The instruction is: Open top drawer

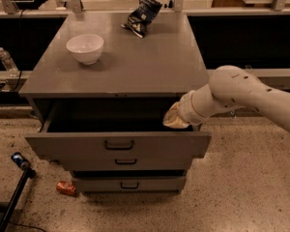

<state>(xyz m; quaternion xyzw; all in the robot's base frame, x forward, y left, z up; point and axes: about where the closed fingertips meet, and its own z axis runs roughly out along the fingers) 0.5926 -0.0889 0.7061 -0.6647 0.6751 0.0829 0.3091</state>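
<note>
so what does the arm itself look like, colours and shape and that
The arm is off-white and smooth, built from thick rounded tubes with a bulbous joint carrying a few small dark dots. Near the wrist it narrows into a ringed collar. The gripper, at the right end of the open top drawer, looks tan and duller than the arm. No cables or lettering show.
</note>
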